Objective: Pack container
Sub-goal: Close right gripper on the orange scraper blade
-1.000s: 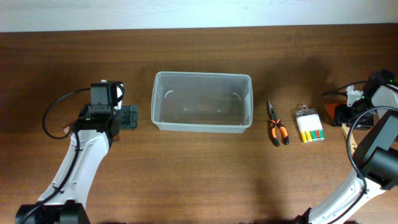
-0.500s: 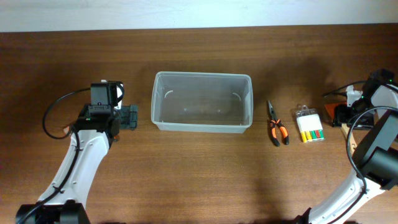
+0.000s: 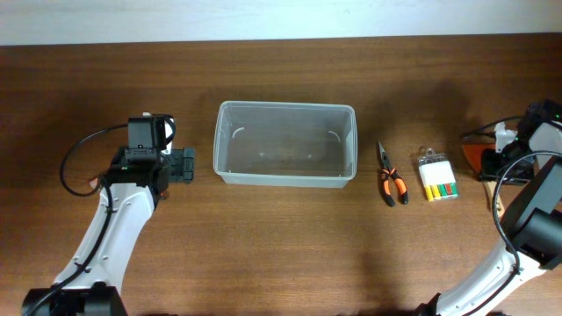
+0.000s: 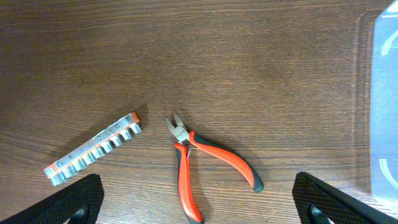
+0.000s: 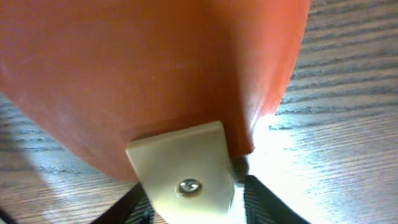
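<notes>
Centrally, shows the container [image 3: 285,143] upright midway between the left and right edges of the table [image 3: 281,263], somewhat nearer the far edge. Toward the left edge, shows the left gripper [image 3: 184,165] near the container's left wall, fingers [image 4: 78,199] spread wide and grasping nothing, above red-handled pliers [image 4: 199,168] and a socket rail [image 4: 93,152] lying apart on the wood. Right of the container, shows orange-handled pliers [image 3: 391,175] beside a clear case of coloured pieces [image 3: 436,175]. At the right edge, shows the right gripper [image 3: 490,163] pressed close to an orange object [image 5: 155,74]; cannot tell whether parted or clamped.
</notes>
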{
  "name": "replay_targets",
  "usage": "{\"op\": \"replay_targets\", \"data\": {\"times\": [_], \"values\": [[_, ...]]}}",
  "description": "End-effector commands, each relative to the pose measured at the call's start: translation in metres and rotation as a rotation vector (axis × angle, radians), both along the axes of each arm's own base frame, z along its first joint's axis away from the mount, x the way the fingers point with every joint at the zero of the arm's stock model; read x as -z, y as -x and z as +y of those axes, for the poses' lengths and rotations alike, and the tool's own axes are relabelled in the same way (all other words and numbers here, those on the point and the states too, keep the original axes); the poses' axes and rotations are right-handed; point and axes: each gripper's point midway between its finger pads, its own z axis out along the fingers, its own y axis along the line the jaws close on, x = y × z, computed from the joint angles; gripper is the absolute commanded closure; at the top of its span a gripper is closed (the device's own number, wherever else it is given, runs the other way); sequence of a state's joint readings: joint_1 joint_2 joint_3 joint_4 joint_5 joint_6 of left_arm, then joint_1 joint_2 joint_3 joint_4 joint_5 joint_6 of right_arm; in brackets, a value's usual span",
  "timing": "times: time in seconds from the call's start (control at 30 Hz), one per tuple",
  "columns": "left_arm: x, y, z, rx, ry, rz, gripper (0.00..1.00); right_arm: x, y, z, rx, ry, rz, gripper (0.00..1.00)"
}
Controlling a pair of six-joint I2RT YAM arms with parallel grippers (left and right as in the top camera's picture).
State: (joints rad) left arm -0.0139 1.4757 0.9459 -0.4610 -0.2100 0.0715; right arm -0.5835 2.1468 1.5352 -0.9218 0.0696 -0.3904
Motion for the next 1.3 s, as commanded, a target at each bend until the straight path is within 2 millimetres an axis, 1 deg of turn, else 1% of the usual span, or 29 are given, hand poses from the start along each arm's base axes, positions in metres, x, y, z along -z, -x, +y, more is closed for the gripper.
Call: {"op": "replay_targets", "data": {"times": [0.0, 0.17, 0.3, 0.4, 0.6, 0.93, 1.03, 1.1, 1.2, 1.27], "values": [[-0.004, -0.005, -0.002, 0.020, -0.002, -0.008, 0.01, 0.029, 0.024, -0.004, 0.019, 0.007, 0.115, 0.60], [-0.004, -0.005, -0.002, 0.020, -0.002, -0.008, 0.01, 0.029, 0.021, -0.001, 0.035, -0.014, 0.096, 0.60], [-0.004, -0.005, -0.002, 0.020, -0.002, -0.008, 0.01, 0.029, 0.018, -0.002, 0.035, -0.010, 0.086, 0.59], [-0.004, -0.005, -0.002, 0.020, -0.002, -0.008, 0.01, 0.029, 0.015, -0.004, 0.035, 0.000, 0.070, 0.54], [-0.004, -0.005, -0.002, 0.020, -0.002, -0.008, 0.01, 0.030, 0.009, -0.008, 0.035, 0.015, 0.046, 0.54], [-0.004, -0.005, -0.002, 0.020, -0.002, -0.008, 0.01, 0.030, 0.000, -0.004, 0.034, -0.016, 0.003, 0.55], [-0.004, -0.005, -0.002, 0.020, -0.002, -0.008, 0.01, 0.030, -0.001, -0.004, 0.033, -0.017, -0.001, 0.64], [-0.004, -0.005, -0.002, 0.020, -0.002, -0.008, 0.01, 0.030, -0.003, -0.001, 0.032, -0.031, -0.010, 0.64], [-0.004, -0.005, -0.002, 0.020, -0.002, -0.008, 0.01, 0.030, -0.007, 0.006, 0.027, -0.062, -0.030, 0.68], [-0.004, -0.005, -0.002, 0.020, -0.002, -0.008, 0.01, 0.030, -0.009, 0.009, 0.017, -0.062, -0.028, 0.68]]}}
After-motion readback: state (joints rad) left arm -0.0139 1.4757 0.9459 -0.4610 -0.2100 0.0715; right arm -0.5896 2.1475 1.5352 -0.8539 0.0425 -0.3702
